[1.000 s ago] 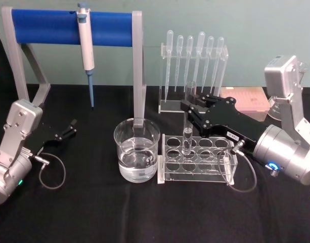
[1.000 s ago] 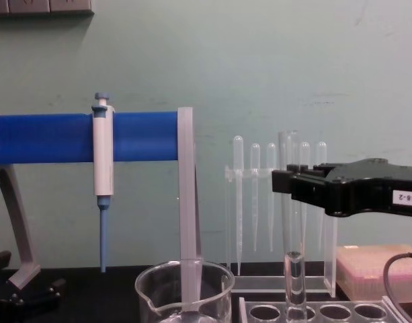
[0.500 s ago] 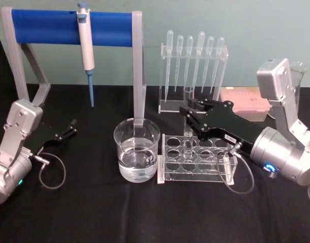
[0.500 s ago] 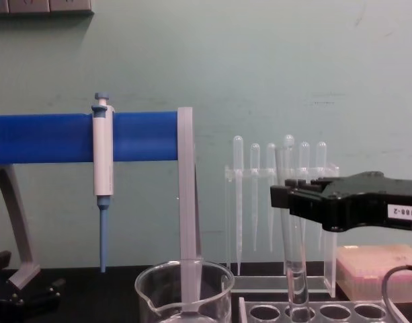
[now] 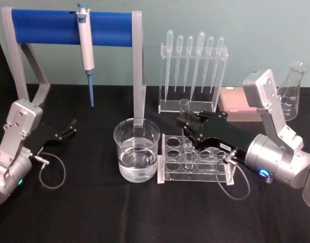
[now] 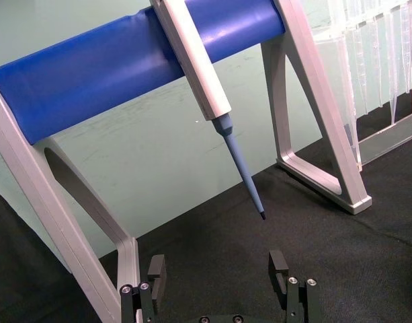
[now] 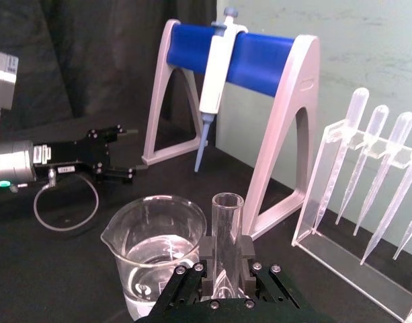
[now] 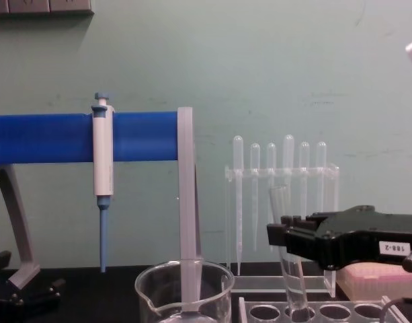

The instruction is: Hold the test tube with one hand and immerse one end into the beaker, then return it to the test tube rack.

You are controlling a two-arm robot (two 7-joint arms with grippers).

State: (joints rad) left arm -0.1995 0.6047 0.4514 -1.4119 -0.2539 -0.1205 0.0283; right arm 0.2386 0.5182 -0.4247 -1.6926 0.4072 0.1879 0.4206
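Head view, right gripper (image 5: 187, 123) fingers clamping test tube (image 5: 185, 126) over rack (image 5: 195, 162), beaker (image 5: 137, 149) beside, left gripper (image 5: 71, 126) fingers apart.

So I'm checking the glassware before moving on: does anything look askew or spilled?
The test tube, gripped by the right gripper, leans instead of standing upright as its bottom goes into the rack. No spill shows around the beaker.

Beaker (image 5: 137, 150): on the table (image 5: 94, 212), just left of the rack (image 5: 195, 164), before the pipette stand (image 5: 74, 30).
Test tube (image 5: 185, 126): tilted, lower end in a rack hole, held in the right gripper (image 5: 187, 129).
Droppers (image 5: 192, 66): behind the rack.
Left gripper (image 5: 69, 129): far left, well apart from the beaker.
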